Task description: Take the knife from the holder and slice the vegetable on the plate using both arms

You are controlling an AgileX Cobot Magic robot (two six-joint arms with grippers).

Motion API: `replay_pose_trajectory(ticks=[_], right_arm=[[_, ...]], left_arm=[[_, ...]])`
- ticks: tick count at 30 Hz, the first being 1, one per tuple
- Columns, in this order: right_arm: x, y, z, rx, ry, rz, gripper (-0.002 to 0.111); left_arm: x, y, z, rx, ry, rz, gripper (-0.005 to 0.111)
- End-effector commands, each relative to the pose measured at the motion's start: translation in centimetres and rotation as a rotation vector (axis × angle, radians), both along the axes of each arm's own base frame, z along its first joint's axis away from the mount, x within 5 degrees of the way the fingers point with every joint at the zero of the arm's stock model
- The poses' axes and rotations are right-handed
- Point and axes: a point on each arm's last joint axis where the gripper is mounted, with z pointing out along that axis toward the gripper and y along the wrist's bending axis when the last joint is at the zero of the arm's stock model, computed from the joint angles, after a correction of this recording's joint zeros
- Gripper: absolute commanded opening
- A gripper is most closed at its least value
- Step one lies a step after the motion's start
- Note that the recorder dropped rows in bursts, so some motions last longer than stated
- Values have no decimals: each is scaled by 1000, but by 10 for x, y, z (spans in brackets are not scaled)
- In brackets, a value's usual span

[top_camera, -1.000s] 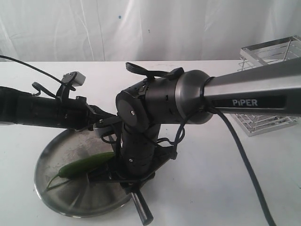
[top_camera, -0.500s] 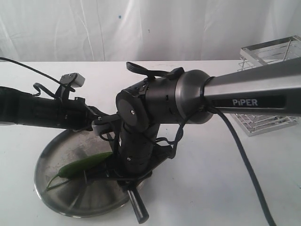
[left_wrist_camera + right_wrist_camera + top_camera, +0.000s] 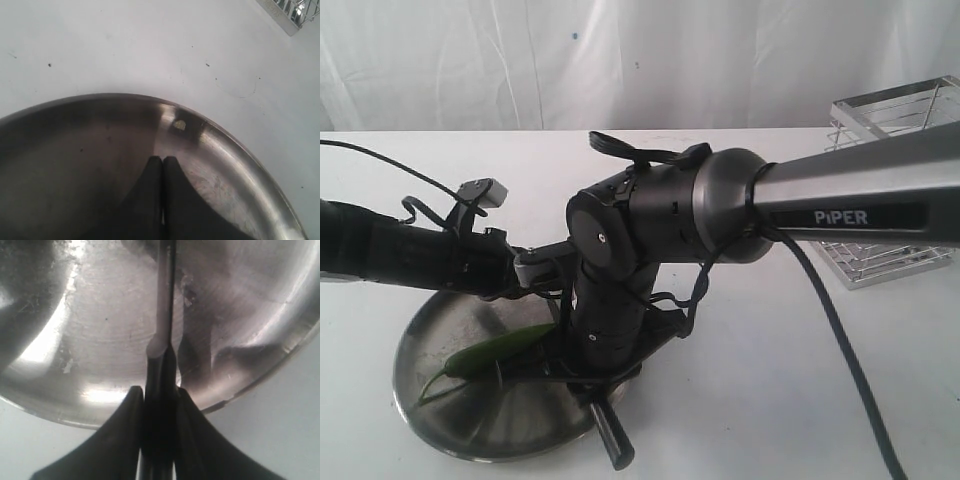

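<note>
The right gripper (image 3: 159, 390) pinches the knife (image 3: 165, 305) by its black handle. The vegetable (image 3: 505, 347) lies on the plate (image 3: 490, 425) just left of it, its long way running left to right (stem end left). The left gripper (image 3: 163, 160), pressed together and empty, hangs over the plate's far side.

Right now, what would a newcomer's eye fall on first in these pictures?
The big black and grey arm marked PiPER fills the middle of the exterior view. Beneath it a green vegetable lies on the steel plate, and the right pincer grips the knife over that plate.
</note>
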Motion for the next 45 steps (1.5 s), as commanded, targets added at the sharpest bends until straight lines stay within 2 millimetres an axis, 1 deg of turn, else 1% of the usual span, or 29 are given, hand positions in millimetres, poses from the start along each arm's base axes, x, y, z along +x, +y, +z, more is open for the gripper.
replay_pose_trajectory(ticks=[1,8,14,20,24,29,31,33,35,36,38,42,45], right_arm=[[-1,1,6,17,-12,-2,0],[-1,1,6,17,-11,-7,0],[-1,1,6,20,-14,-10,0],[0,1,6,22,-15,-10,0],[0,2,6,25,-18,-10,0],[0,2,6,27,-20,-11,0],[0,2,6,27,-20,-11,0],[0,2,6,31,-24,-11,0],[1,3,6,36,-28,-12,0],[1,3,6,36,-28,-12,0],[1,3,6,37,-29,-12,0],[1,3,6,37,-29,-12,0],[1,3,6,37,-29,-12,0]], left_arm=[[-4,0,-1,8,-3,-36,0],[-6,0,-3,10,7,-38,0],[-11,5,-17,45,59,25,0],[-12,6,-34,57,119,32,0],[-13,6,-40,59,136,31,0],[-13,6,-40,57,136,35,0],[-10,5,-37,28,131,49,0],[-5,1,-27,-46,108,50,0],[-3,-3,-13,-106,58,6,0],[-2,-5,-7,-126,32,-20,0],[-5,-7,0,-136,13,-61,0],[-9,-6,-5,-91,46,-101,0],[-14,-3,-16,-36,90,-69,0]])
